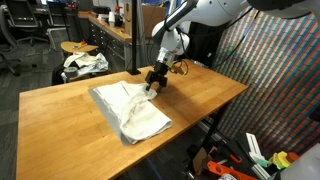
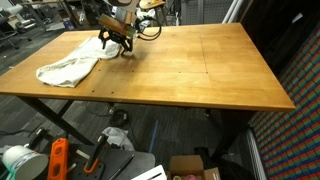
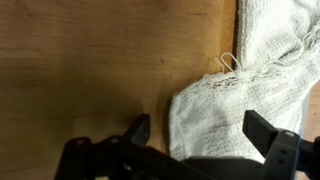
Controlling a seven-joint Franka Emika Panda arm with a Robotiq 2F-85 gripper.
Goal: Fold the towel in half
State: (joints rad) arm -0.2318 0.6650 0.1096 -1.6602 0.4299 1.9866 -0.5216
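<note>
A white towel (image 1: 130, 108) lies crumpled on the wooden table (image 1: 60, 110), and it shows in both exterior views (image 2: 70, 67). My gripper (image 1: 152, 82) hovers over the towel's far corner, also seen in an exterior view (image 2: 113, 44). In the wrist view the jaws (image 3: 200, 130) are open, with a fold of the white towel (image 3: 215, 110) lying between the two fingertips. A loose thread loop sticks out at the towel's edge. Nothing is gripped.
The table (image 2: 200, 70) stretches wide beside the towel. A stool with a white cloth (image 1: 85, 62) stands behind the table. Boxes and tools (image 2: 60, 160) lie beside the table. A patterned screen (image 1: 270, 70) stands beside the table.
</note>
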